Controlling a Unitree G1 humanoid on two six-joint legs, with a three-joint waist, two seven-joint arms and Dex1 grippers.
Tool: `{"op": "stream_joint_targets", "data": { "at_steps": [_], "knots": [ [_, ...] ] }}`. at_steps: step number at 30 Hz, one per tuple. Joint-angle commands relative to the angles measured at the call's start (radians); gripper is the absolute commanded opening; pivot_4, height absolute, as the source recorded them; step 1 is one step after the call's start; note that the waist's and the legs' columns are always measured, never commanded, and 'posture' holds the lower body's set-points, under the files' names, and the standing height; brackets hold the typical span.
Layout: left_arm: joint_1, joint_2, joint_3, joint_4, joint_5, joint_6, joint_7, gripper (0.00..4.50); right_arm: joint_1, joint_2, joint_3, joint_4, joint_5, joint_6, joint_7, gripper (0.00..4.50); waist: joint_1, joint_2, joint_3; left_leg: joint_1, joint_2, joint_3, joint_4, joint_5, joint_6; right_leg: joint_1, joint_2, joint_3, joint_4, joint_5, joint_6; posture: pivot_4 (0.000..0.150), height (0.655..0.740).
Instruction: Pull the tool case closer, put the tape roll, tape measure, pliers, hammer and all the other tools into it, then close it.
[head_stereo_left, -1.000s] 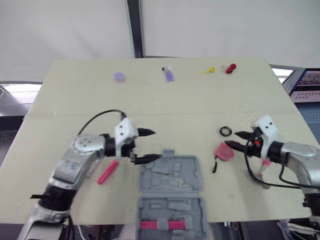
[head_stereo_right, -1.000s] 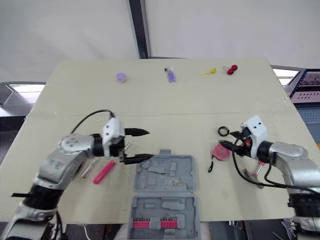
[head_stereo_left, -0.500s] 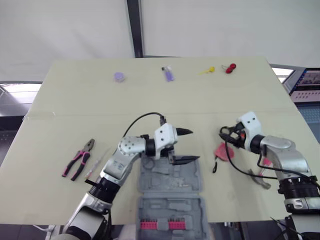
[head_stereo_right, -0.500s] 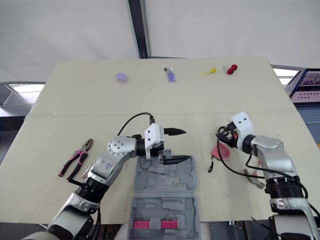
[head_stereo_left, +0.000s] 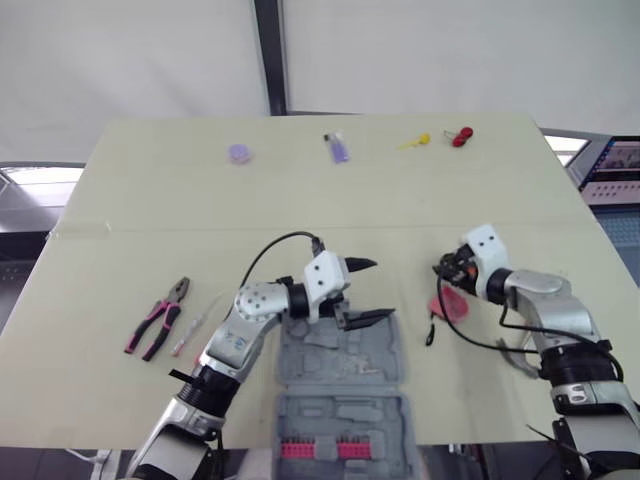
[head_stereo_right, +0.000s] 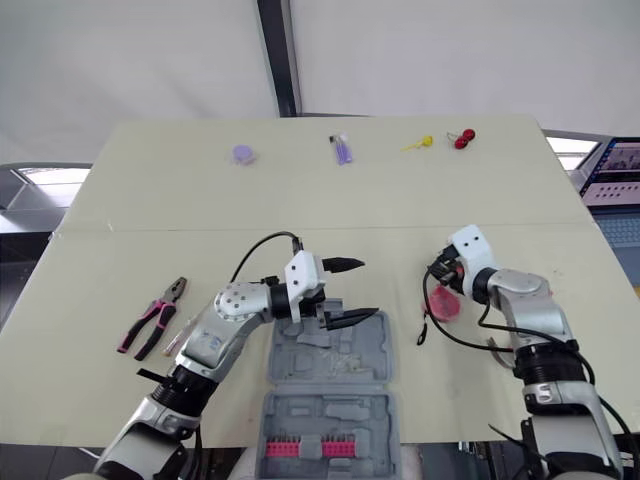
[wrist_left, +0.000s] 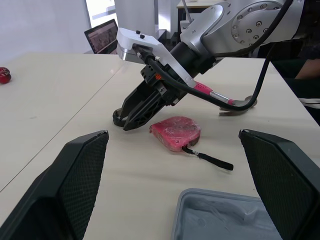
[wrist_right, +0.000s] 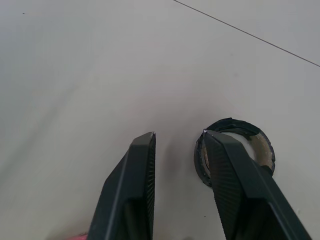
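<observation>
Grey plastic tool case (head_stereo_left: 388, 362) lies open at the near edge of the table (head_stereo_left: 150, 220), both halves flat, with a row of pink bits in the nearer half. Left gripper (head_stereo_left: 386, 288) hangs over the case's far rim, fingers spread wide and holding nothing. Right gripper (wrist_right: 177, 137) sits low over the table to the right of the case, fingers a narrow gap apart. In the right wrist view one fingertip overlaps the near rim of the black tape roll (wrist_right: 237, 125); whether it touches cannot be told. Pink tape measure (head_stereo_left: 450, 303) lies just beside that gripper, its strap toward the case. Hammer (wrist_left: 235, 102) lies behind the right arm. Pliers (head_stereo_left: 158, 317) lie well to the left.
</observation>
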Motion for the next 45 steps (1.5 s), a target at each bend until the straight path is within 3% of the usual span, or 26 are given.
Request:
{"op": "stream_joint_targets", "data": {
  "at_steps": [1,29,32,34,45],
  "knots": [
    [-0.003,-0.008,0.002,-0.048,-0.002,0.000,0.003,4.50,-0.005,-0.007,-0.017,-0.003,-0.006,-0.020,-0.009,1.82,0.000,0.000,0.000,0.000,0.000,0.000,0.000,0.000,0.000,0.000,0.000,0.000,0.000,0.000,0.000,0.150,0.7400],
    [-0.004,-0.014,-0.009,-0.085,-0.001,0.043,0.004,4.50,-0.029,0.005,-0.022,0.056,-0.023,-0.045,-0.028,1.82,0.000,0.000,0.000,0.000,0.000,0.000,0.000,0.000,0.000,0.000,0.000,0.000,0.000,0.000,0.000,0.150,0.7400],
    [-0.005,-0.013,-0.008,-0.087,-0.001,0.045,0.004,4.50,-0.023,0.006,-0.022,0.036,-0.019,-0.038,-0.026,1.03,0.000,0.000,0.000,0.000,0.000,0.000,0.000,0.000,0.000,0.000,0.000,0.000,0.000,0.000,0.000,0.150,0.7400],
    [-0.005,-0.013,-0.008,-0.086,-0.001,0.045,0.004,4.50,-0.022,0.007,-0.020,0.027,-0.017,-0.034,-0.022,0.17,0.000,0.000,0.000,0.000,0.000,0.000,0.000,0.000,0.000,0.000,0.000,0.000,0.000,0.000,0.000,0.150,0.7400],
    [-0.005,-0.014,-0.009,-0.088,0.003,0.049,0.005,4.50,-0.019,0.003,-0.018,0.014,-0.016,-0.017,-0.015,0.17,0.000,0.000,0.000,0.000,0.000,0.000,0.000,0.000,0.000,0.000,0.000,0.000,0.000,0.000,0.000,0.150,0.7400]
  ]
}}
